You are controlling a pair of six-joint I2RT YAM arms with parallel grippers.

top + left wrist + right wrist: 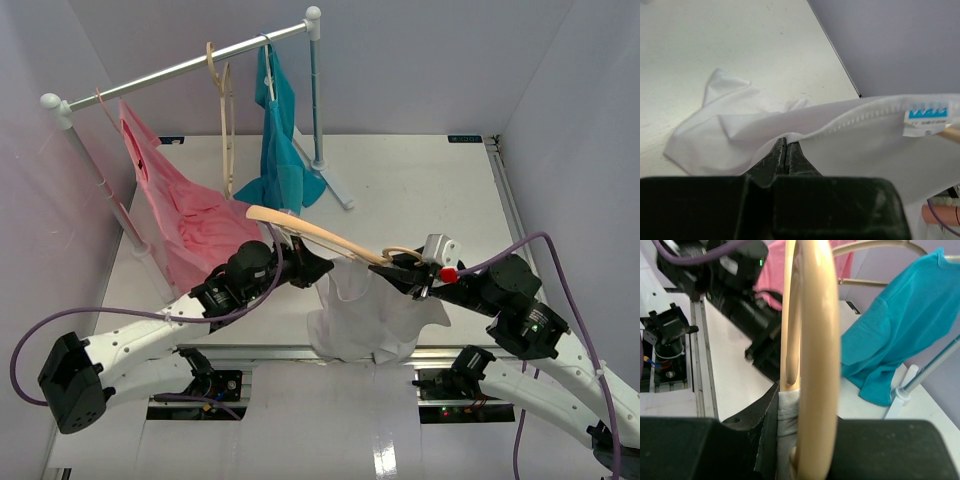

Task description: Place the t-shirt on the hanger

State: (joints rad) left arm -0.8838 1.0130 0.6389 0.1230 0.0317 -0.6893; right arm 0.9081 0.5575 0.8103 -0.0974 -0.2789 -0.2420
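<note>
The white t-shirt (372,312) hangs in the air between both arms, its lower part reaching the table's near edge. The beige wooden hanger (312,233) lies slanted above it, one arm inside the shirt, the other pointing back left. My left gripper (318,268) is shut on the shirt's neck edge (790,134); its collar label (925,117) shows at the right. My right gripper (415,275) is shut on the hanger (812,340) near its hook, with grey-white cloth (788,412) pinched against it.
A clothes rail (190,65) stands at the back. It carries a pink garment (180,215), a second beige hanger (225,120) and a teal-blue garment (280,140). The rail's post and foot (325,165) stand behind the shirt. Walls enclose the table on both sides.
</note>
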